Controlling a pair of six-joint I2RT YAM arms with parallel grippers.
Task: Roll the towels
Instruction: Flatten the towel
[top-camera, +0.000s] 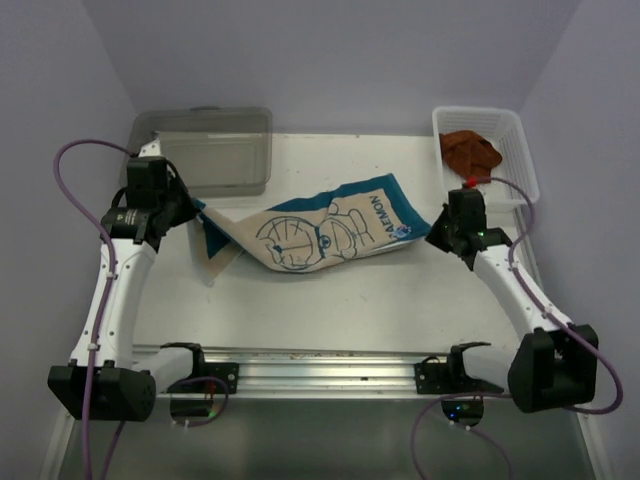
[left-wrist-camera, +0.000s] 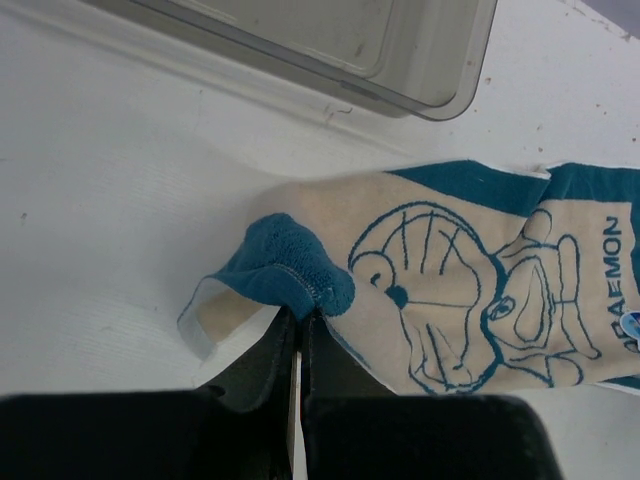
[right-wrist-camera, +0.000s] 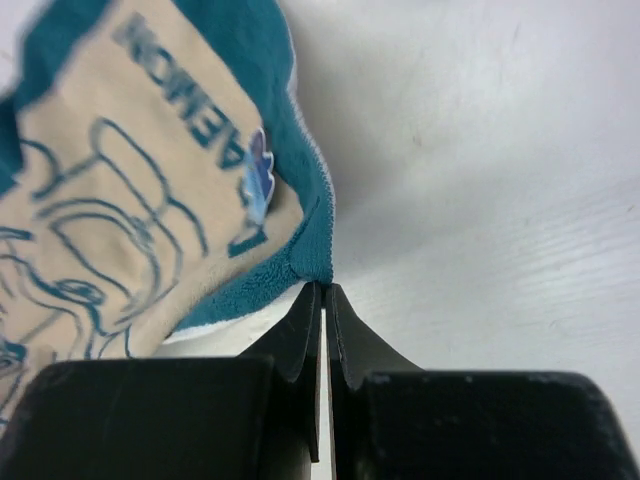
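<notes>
Left tool (top-camera: 193, 209): clenched on the left end of the cream towel (top-camera: 320, 232). The left wrist view shows the tool (left-wrist-camera: 300, 316) with its jaws pressed together and the blue edge bunched over their tips.
Right tool (top-camera: 438, 233): clenched. The right wrist view shows the tool (right-wrist-camera: 323, 290) with the towel's blue corner running into the closed tips. The top view cannot confirm this contact.
Cream towel, position: stretched between the two tools across the middle of the tabletop (top-camera: 350, 300), printed side up, its left end folded.
Cream towel, detail: the drawing and lettering are sharp in the left wrist view (left-wrist-camera: 450, 300) and blurred in the right wrist view (right-wrist-camera: 120, 200).
Rust-brown towel (top-camera: 470, 150): crumpled in the white mesh basket (top-camera: 522, 150) at the far right. Seen in the top view only.
Clear bin (top-camera: 215, 150): far left on the tabletop; its corner (left-wrist-camera: 400, 50) shows in the left wrist view, apart from the towel.
</notes>
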